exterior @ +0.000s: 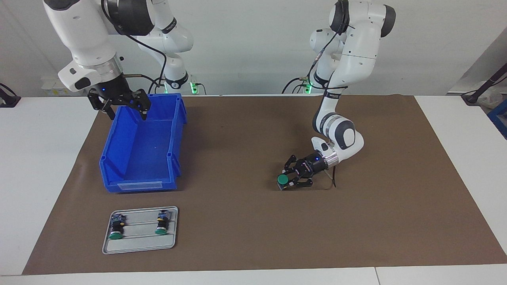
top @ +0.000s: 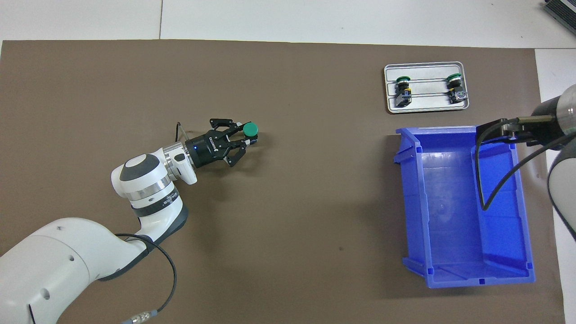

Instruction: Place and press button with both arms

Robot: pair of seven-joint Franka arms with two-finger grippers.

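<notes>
- Worktop (exterior: 253, 237): brown mat covers most of the white table.
- Blue bin (exterior: 142, 158): centre left in the facing view.
- Right pincer (exterior: 126, 113): upper left, over the bin, fingers spread.
- Left pincer (exterior: 288, 182): centre right, low at the mat, pinching the button (exterior: 283, 179), green cap up.

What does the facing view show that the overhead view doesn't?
Only the facing view shows both arms' upper joints. Only the overhead view shows the bin's bare floor in full. Both show the left gripper shut on the green button low at the brown mat, and two more buttons lying on the grey tray.
</notes>
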